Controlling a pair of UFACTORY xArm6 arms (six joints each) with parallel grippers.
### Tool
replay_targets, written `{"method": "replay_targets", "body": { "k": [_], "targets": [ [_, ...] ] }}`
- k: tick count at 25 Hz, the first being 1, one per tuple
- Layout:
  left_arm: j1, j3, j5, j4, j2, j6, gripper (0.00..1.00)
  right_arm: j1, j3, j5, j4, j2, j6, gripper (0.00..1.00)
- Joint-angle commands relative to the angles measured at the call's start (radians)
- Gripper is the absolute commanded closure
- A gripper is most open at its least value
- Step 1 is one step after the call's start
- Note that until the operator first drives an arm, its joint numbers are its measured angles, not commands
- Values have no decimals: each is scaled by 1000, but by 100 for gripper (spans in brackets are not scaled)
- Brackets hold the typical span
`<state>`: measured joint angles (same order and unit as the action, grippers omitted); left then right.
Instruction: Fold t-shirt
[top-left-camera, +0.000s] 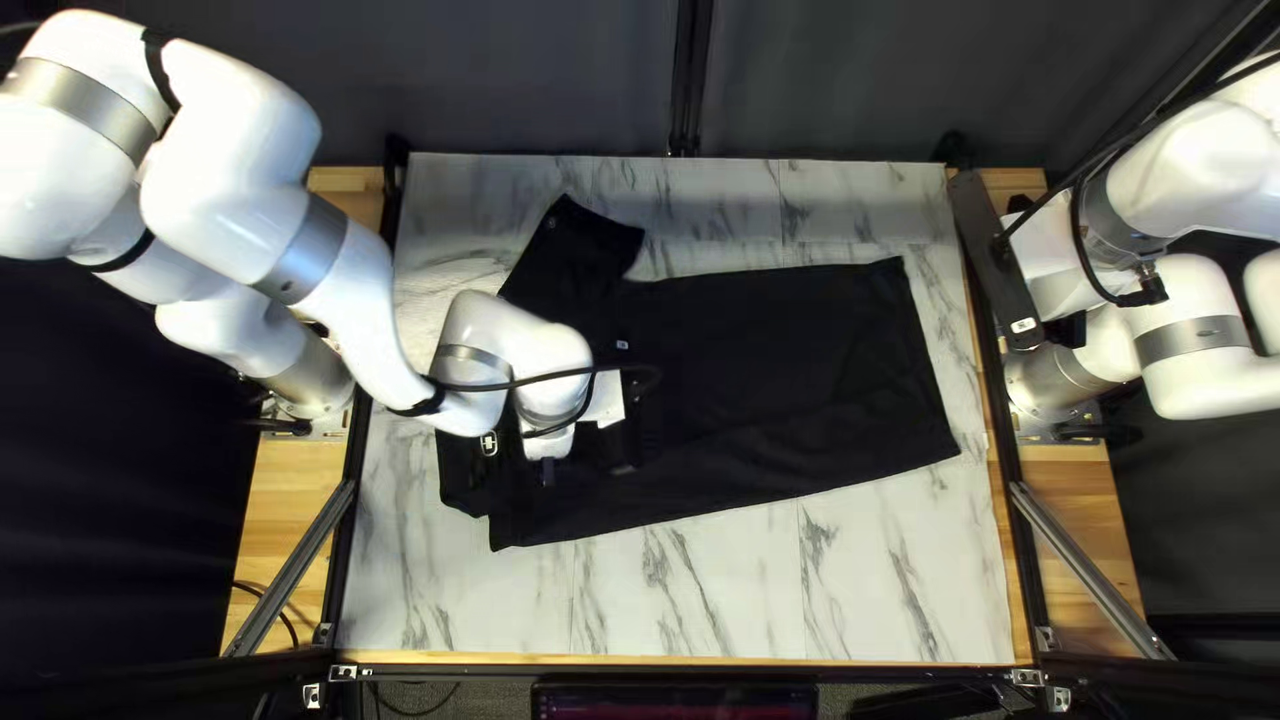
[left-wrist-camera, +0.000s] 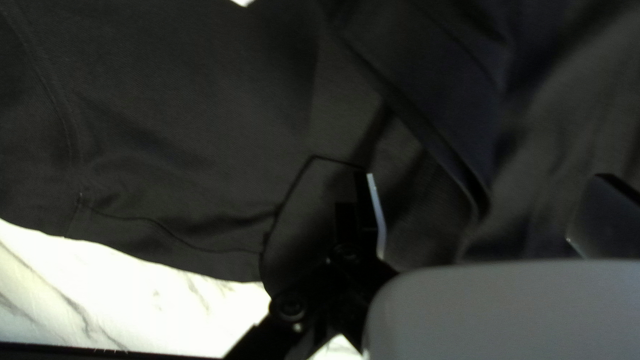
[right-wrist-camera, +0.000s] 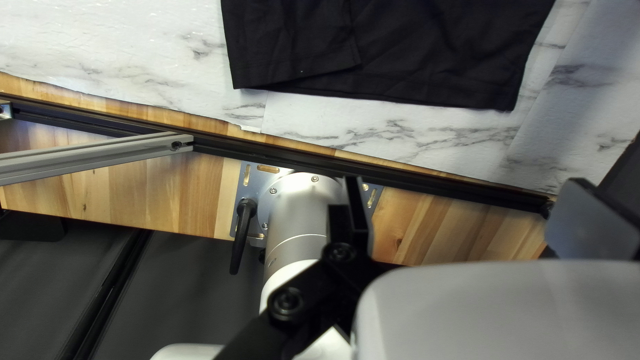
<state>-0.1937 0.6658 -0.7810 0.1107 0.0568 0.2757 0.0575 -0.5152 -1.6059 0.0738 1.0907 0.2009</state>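
the black t-shirt (top-left-camera: 787, 360) lies mid-frame on the table (top-left-camera: 694, 614) in the top left view, its long axis running left to right, hem (top-left-camera: 920, 360) at the right. the left arm (top-left-camera: 354, 287) is nearer, its jaws apart over the shirt's left end; the right arm's (top-left-camera: 1194, 174) jaws, also apart, are beyond the hem. a fold from the left end looks likely.

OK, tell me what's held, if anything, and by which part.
Nothing is held: the left gripper is open over the black shirt; the right gripper is open.
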Motion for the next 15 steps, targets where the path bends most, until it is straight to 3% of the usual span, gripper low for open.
{"method": "replay_targets", "body": {
  "k": [1,15],
  "targets": [
    [-3,10,-11,36,-2,-23,100,0,0,0,0,0,0,0],
    [-211,75,-79,37,-57,82,100,0,0,0,0,0,0,0]
  ]
}}
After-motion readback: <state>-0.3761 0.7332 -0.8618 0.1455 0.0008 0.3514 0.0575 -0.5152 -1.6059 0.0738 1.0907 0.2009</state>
